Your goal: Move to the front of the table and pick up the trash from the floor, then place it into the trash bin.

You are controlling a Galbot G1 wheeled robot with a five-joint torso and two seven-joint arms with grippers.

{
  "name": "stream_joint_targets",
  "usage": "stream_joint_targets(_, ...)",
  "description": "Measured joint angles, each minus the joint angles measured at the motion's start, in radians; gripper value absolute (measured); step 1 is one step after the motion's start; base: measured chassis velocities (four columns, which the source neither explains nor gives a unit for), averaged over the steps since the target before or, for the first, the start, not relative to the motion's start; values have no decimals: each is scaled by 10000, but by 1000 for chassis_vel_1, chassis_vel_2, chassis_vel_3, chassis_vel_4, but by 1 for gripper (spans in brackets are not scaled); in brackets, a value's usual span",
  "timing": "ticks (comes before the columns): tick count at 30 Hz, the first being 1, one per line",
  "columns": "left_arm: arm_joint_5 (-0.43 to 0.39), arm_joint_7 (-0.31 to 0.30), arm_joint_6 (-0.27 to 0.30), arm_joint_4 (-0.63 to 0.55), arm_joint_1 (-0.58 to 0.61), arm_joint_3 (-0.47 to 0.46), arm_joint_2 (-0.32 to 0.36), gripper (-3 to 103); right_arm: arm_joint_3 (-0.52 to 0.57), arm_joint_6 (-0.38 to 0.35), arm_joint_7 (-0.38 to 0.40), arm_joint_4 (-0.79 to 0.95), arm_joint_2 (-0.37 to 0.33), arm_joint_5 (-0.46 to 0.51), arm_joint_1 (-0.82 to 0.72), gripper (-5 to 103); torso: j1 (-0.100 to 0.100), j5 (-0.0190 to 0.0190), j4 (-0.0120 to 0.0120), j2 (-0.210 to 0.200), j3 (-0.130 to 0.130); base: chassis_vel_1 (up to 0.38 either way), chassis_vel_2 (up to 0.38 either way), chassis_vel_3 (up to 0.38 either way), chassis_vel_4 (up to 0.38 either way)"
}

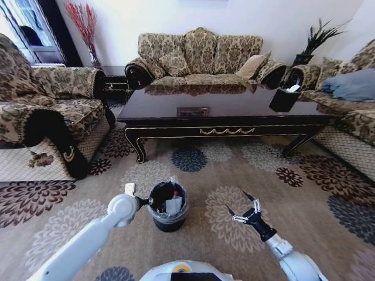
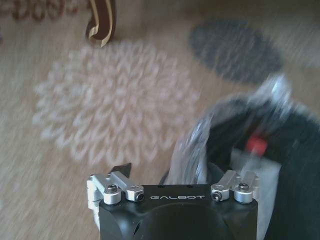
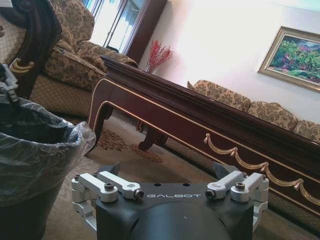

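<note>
Round black trash bin (image 1: 168, 208) in crinkled translucent liner, upright on patterned carpet (image 1: 234, 170), red-capped bottle (image 1: 173, 202) standing inside. Left gripper (image 1: 146, 201) beside rim, spread wide; right gripper (image 1: 245, 208) wide, empty.

You have a patterned three-seat sofa (image 1: 199, 55) far ahead of both tools, with a matching armchair (image 1: 44, 111) off to the left. A black tissue holder (image 1: 284, 98) sits ahead to the right, a potted plant (image 1: 313, 41) beyond it. A framed landscape painting (image 3: 295, 55) hangs above the sofa.
</note>
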Motion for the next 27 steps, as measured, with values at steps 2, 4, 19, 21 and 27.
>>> stream_joint_targets(2, 435, 453, -249, -11, 89, -82, -30, 93, 5, 19, -40, 6, 11, 34, -18, 100, 0, 0, -1, 0, 0, 0, 0, 0, 0)
stream_joint_targets(4, 1222, 1430, -1031, -100, 295, -249, -97, 99, 34, 92, -113, 7, 35, 84, -57, 100, 0, 0, 0, 0, 0, 0, 0, 0, 0)
stream_joint_targets(19, 6934, 4623, -4253, -926, 3359, -2743, -622, 100, 495, 559, 298, 49, 1469, 991, -227, 100, 0, -3, 0, 0, -1, 0, 0, 0, 0)
stream_joint_targets(21, 7314, 4821, -4433, -1039, 3772, -3076, -747, 100, 567, 583, 366, 87, 1681, 1003, -252, 100, 0, -6, -2, 0, 0, 0, 0, 0, 0)
stream_joint_targets(27, 8466, 5614, -5159, -1714, 5347, -4608, -1310, 100, 837, 734, 890, 244, 2231, 683, -350, 100, 0, 1, -4, 1, -1, 0, 0, 0, 0)
